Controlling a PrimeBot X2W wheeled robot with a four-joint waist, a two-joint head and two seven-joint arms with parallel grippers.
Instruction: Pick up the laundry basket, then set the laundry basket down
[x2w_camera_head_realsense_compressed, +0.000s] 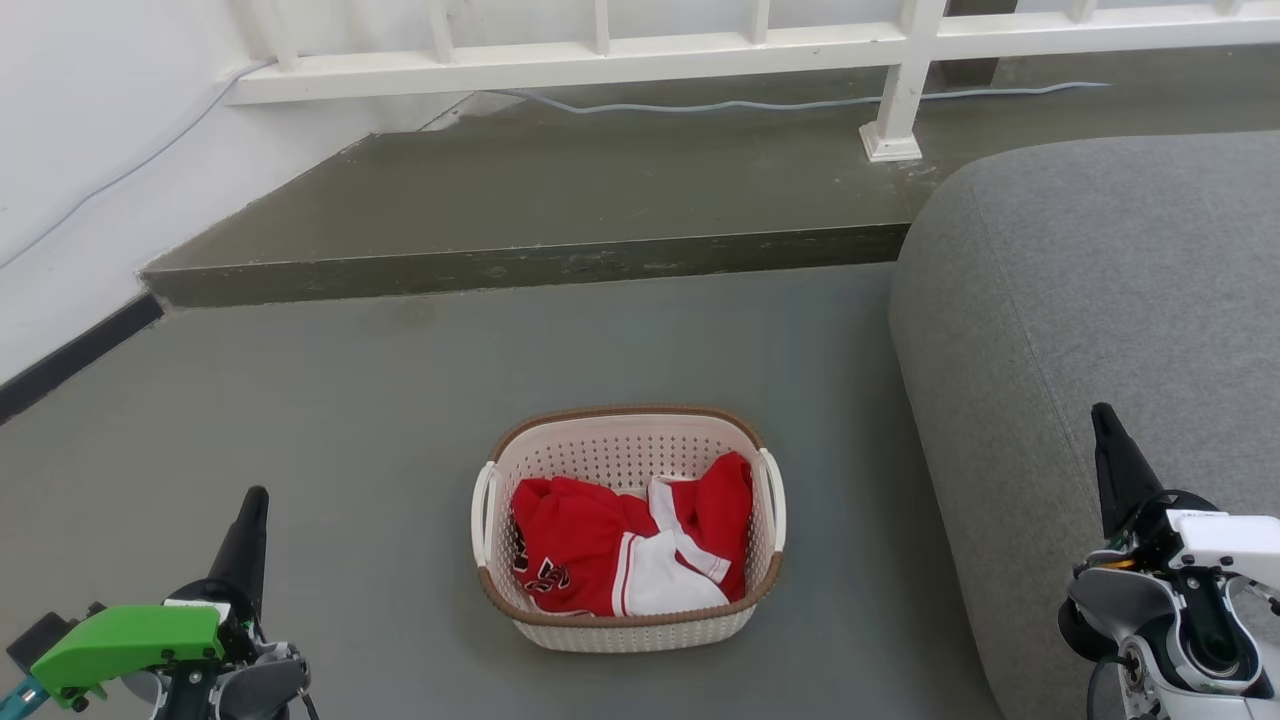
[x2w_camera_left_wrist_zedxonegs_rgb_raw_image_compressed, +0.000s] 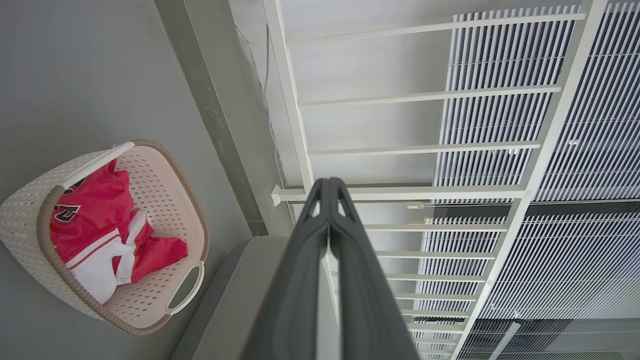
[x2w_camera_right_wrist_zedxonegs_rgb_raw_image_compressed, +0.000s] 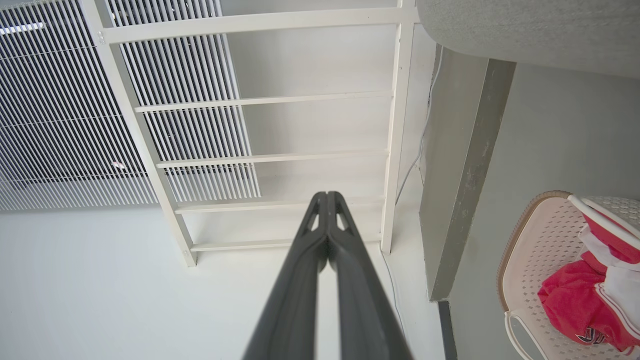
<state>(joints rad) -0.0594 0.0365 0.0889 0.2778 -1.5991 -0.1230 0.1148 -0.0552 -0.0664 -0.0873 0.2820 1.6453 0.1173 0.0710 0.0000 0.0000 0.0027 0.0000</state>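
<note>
Left hand (x2w_camera_head_realsense_compressed: 256, 498): fingers pressed together, empty, pointing forward.
Right hand (x2w_camera_head_realsense_compressed: 1102, 415): fingers pressed together, empty.
Laundry basket (x2w_camera_head_realsense_compressed: 628, 412): on floor (x2w_camera_head_realsense_compressed: 380, 400), between both hands, untouched.

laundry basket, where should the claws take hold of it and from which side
Grip the laundry basket by its two white side handles: left claw on the left handle, right claw on the right handle, each from the outside. It stands upright on the floor between them, handles facing either arm, with clothes inside. Both shut claws would need opening first.
</note>
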